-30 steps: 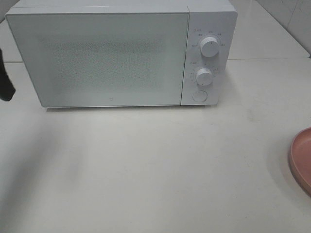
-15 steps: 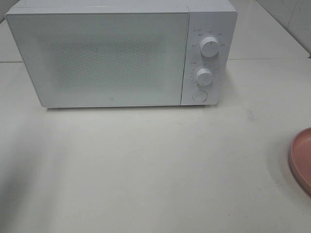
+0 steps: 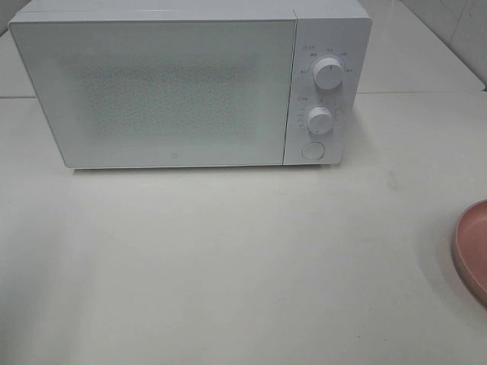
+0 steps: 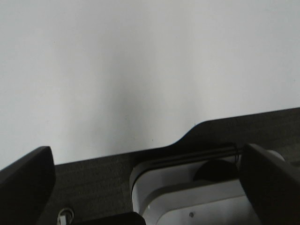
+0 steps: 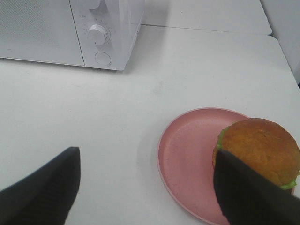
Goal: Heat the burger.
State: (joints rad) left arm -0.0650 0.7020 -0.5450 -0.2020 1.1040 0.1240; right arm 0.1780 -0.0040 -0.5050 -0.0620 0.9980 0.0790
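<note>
Golden-brown burger (image 5: 260, 152) with lettuce frill on pink plate (image 5: 187, 164), both claws released

Soft, even overhead light washes the white table (image 3: 243, 258) pale with faint shadows, the microwave (image 3: 175, 84) door looks grainy, and the near dark fingers (image 5: 42, 197) in both wrist views blur.

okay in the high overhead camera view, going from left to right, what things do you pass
microwave door → upper knob, stacked with the lower knob and round button on the control panel → bare table → pink plate, cut off at the right edge.
</note>
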